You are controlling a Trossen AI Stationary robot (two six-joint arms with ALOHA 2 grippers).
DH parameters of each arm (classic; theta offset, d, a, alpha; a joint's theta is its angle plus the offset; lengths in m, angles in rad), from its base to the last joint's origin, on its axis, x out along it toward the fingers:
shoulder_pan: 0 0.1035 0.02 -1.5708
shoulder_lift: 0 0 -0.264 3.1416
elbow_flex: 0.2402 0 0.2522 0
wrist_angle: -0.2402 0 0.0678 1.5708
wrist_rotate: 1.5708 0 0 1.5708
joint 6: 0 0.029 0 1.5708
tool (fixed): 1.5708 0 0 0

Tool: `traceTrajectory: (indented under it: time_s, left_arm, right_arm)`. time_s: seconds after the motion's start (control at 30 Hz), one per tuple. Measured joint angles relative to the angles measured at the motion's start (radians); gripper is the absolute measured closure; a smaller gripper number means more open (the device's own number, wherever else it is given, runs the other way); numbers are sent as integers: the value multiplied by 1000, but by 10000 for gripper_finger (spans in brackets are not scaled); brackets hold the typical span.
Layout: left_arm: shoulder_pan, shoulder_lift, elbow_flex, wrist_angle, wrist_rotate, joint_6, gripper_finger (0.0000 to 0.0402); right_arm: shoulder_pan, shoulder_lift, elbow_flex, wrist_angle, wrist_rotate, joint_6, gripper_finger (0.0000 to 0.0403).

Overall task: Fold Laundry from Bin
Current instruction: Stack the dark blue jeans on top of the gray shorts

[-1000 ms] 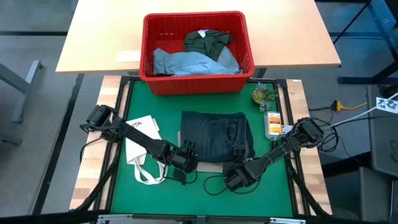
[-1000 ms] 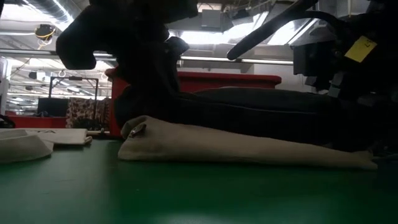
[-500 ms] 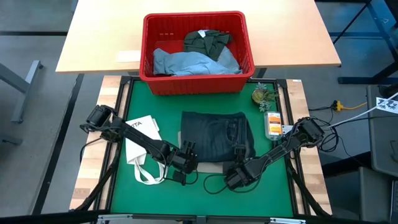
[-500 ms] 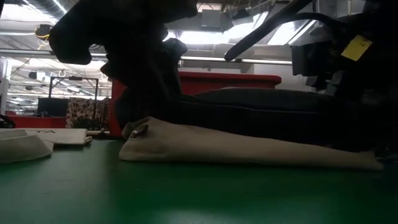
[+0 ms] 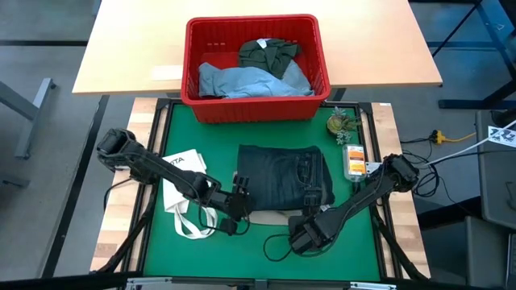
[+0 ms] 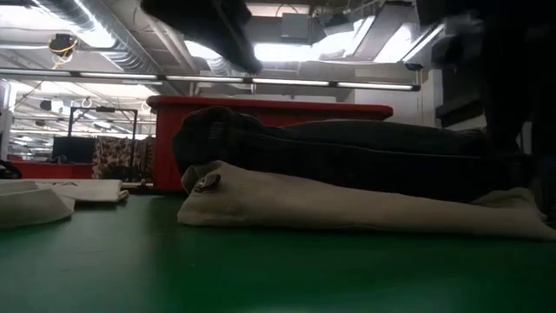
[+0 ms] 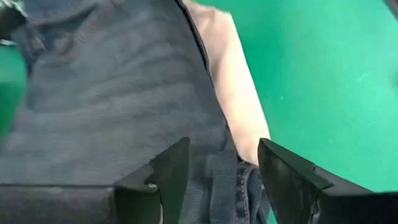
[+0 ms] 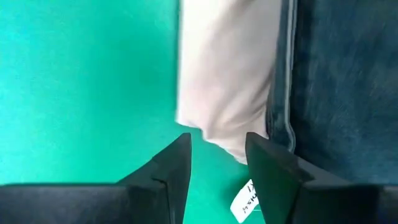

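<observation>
Folded dark navy jeans [image 5: 282,176] lie on the green mat, resting on folded beige trousers [image 5: 270,215] whose near edge sticks out beneath them. In the low view the jeans [image 6: 347,152] sit on top of the trousers [image 6: 347,209]. My left gripper [image 5: 240,185] hovers open over the jeans' near left corner [image 7: 124,93]. My right gripper [image 5: 310,201] hovers open over the near right corner, above the trousers' edge [image 8: 224,81]. The red bin [image 5: 193,48] at the far side holds light blue jeans [image 5: 250,80] and an olive-green piece [image 5: 270,52].
A white tote bag [image 5: 185,193] lies on the mat's left, under my left arm. A small plant [image 5: 340,123] and an orange packet [image 5: 353,159] sit at the mat's right edge. A dark cable loop [image 5: 278,242] lies near the front. A white tag [image 8: 245,199] shows by the trousers' corner.
Both grippers have risen off the near edge of the stacked jeans and trousers and now hang clear above it. The stack has stayed flat on the mat, and the jeans' left fold now shows uncovered in the low view.
</observation>
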Motion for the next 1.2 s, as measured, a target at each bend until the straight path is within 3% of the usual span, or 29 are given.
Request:
traceTrajectory:
  time_s: [0.17, 0.37, 0.8, 1.2]
  left_arm:
    - [22, -40, 0, 50, -28, -5, 218]
    - [53, -28, 1, 90, -21, -9, 218]
    - [36, -23, 1, 86, 27, -34, 218]
    - [32, -23, 1, 87, 26, -35, 218]
  right_arm:
    - [5, -2, 95, -109, 49, -8, 248]
    - [3, -3, 137, -217, 249, 4, 248]
    - [3, -4, -5, -10, 282, -148, 248]
    - [-32, -4, -149, 154, 269, -161, 248]
